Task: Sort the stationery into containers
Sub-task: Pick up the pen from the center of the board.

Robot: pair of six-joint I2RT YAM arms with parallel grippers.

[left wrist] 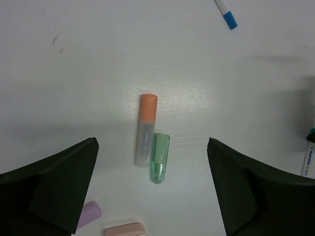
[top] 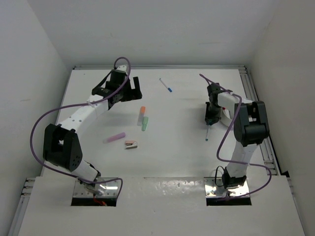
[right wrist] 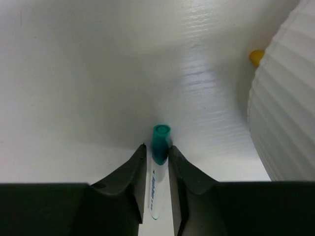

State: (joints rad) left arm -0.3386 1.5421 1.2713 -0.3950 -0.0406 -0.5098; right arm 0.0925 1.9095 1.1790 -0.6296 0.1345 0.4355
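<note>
teal-capped pen (right wrist: 158,162) pinched between my right fingers (right wrist: 129,184), cap poking past the tips. white tub (right wrist: 288,113) just right of them. left fingers (left wrist: 56,184) wide apart; orange highlighter (left wrist: 146,129) and green highlighter (left wrist: 160,158) side by side on tabletop (left wrist: 74,73) between them.

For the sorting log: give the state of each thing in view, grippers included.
left gripper: open, holding nothing.
right gripper: shut on the teal-capped pen.
teal-capped pen: capped, gripped.
blue-capped pen: capped, lying loose.
orange highlighter: capped, lying flat.
green highlighter: lying flat against the orange one.
pink highlighter: lying loose.
pinkish-brown block: lying loose.
white tub: wall only, contents hidden.
</note>
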